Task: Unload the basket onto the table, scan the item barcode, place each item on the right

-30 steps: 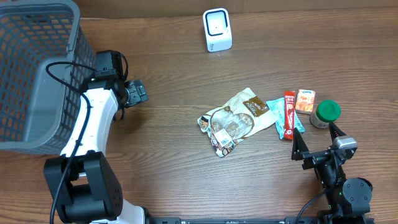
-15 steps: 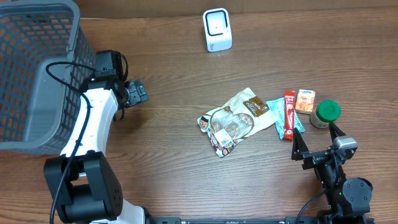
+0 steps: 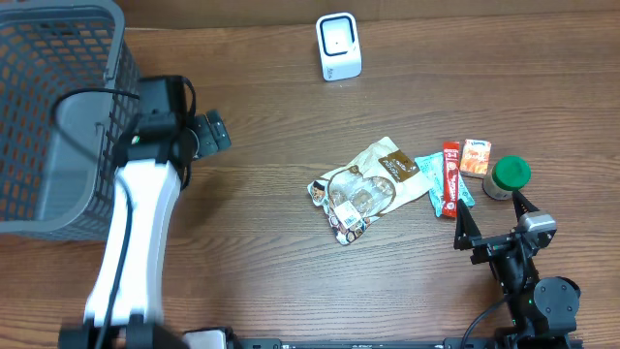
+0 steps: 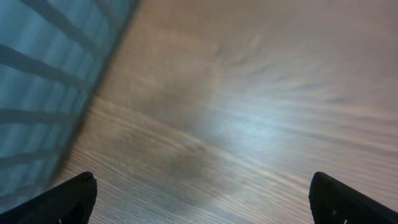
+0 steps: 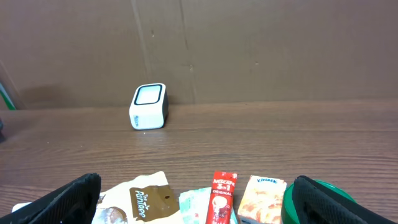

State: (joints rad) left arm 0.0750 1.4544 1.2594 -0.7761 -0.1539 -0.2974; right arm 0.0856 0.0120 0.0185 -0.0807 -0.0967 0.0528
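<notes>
Both grippers are wide open and hold nothing. The left gripper (image 3: 211, 133) hangs over the bare table (image 3: 271, 252), to the left of the white scanner (image 3: 338, 46) and a bit nearer the robot. Its own camera is very blurry. The blue-grey bars at that picture's left side may be the grey basket (image 3: 68, 19), which sits far left of the scanner.

The right gripper (image 3: 492, 219) is well apart from the scanner, off to its right and close to the robot.

All the items lie on the table between the scanner and the right gripper. The snack bag (image 3: 363, 189) is nearest the scanner. Further right come a teal packet (image 3: 427, 168), a red coffee stick (image 3: 449, 179), a small orange box (image 3: 475, 157) and a jar with a green lid (image 3: 508, 174).
</notes>
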